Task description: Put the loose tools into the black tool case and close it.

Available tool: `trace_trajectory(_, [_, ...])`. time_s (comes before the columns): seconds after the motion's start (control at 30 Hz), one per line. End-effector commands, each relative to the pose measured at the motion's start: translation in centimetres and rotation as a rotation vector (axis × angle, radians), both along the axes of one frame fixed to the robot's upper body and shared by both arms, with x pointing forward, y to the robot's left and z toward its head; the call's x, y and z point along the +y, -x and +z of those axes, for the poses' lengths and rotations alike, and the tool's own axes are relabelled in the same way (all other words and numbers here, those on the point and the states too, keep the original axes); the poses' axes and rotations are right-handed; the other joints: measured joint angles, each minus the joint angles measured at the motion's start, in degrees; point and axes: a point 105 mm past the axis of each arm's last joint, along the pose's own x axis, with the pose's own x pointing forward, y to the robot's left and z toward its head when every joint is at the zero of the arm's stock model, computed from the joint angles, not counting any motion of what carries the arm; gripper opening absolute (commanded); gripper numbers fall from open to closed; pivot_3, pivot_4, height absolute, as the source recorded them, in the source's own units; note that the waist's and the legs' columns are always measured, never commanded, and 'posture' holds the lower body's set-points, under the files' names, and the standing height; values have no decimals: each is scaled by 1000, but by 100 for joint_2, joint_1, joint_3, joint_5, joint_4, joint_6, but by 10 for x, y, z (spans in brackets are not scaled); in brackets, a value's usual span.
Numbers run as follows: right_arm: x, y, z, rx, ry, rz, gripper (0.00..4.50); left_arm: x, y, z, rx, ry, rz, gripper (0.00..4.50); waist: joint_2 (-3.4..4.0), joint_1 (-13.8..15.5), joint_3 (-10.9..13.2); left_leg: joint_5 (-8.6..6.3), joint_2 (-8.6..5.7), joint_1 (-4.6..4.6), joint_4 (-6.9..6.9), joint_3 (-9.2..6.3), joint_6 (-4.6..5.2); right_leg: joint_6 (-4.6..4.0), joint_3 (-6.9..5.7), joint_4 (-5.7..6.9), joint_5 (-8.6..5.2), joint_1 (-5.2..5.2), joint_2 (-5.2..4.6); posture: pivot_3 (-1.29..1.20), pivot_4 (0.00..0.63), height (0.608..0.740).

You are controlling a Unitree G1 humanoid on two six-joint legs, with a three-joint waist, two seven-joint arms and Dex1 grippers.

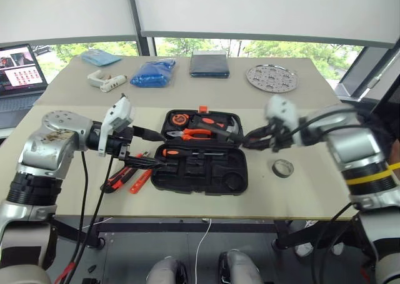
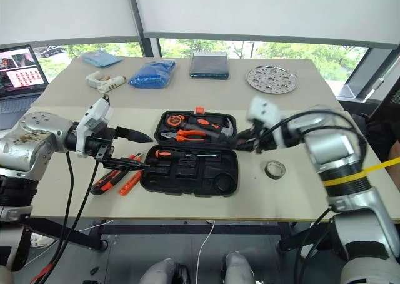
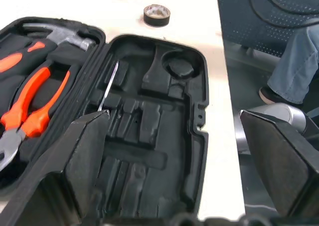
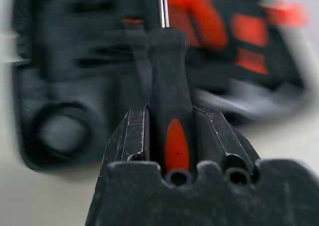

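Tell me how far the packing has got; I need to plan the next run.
Done: one screwdriver lies in the open case. In hand: the right pincer is shut on a second screwdriver over the case. Left: the knife and slim tool beside the case near the open, empty left pincer, the tape roll, then closing the lid.

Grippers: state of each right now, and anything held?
Left gripper: open, holding nothing, above the open black plastic tool case.
Right gripper: shut on a screwdriver with a black and orange handle.
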Motion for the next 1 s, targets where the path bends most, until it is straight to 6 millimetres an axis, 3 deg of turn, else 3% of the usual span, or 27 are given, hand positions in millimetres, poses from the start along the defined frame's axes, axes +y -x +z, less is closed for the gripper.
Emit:
trace_trajectory(0.03, [18,1,10,-68,20,28,985,1,3,5,-35,-14,-21,4500,-1,46,0,0,-1,-4,1,0,0,0,-2,1,0,-2,-2,0,150,718])
trace_trajectory(0.27, [17,-1,-23,-48,161,32,985,3,1,1,-41,-22,-13,4500,-2,118,0,0,-2,-30,7,1,0,-4,-5,8,-2,-26,0,0,150,718])
trace_trajectory(0.7, [11,-10,-36,-16,180,-23,985,-4,-5,3,-60,2,-14,4500,-5,96,-2,5,2,-15,11,2,-6,-8,2,36,-6,-27,2,0,150,718])
trace_trajectory(0.77, [11,-10,-36,-13,178,-24,1999,-5,-6,4,-62,4,-16,4500,-6,96,-2,5,2,-14,12,2,-7,-8,1,37,-7,-26,2,0,150,718])
trace_trajectory(0.9, [18,-12,-28,-18,122,-31,3192,-7,-7,4,-66,7,-18,4500,-7,97,-3,5,2,-14,12,2,-6,-10,1,37,-8,-26,2,0,150,718])
trace_trajectory(1.0, [31,-11,-12,-5,18,-42,4262,-7,-7,4,-67,5,-20,4500,-7,77,-3,5,3,-15,12,2,-7,-12,1,38,-8,-27,3,0,150,718])
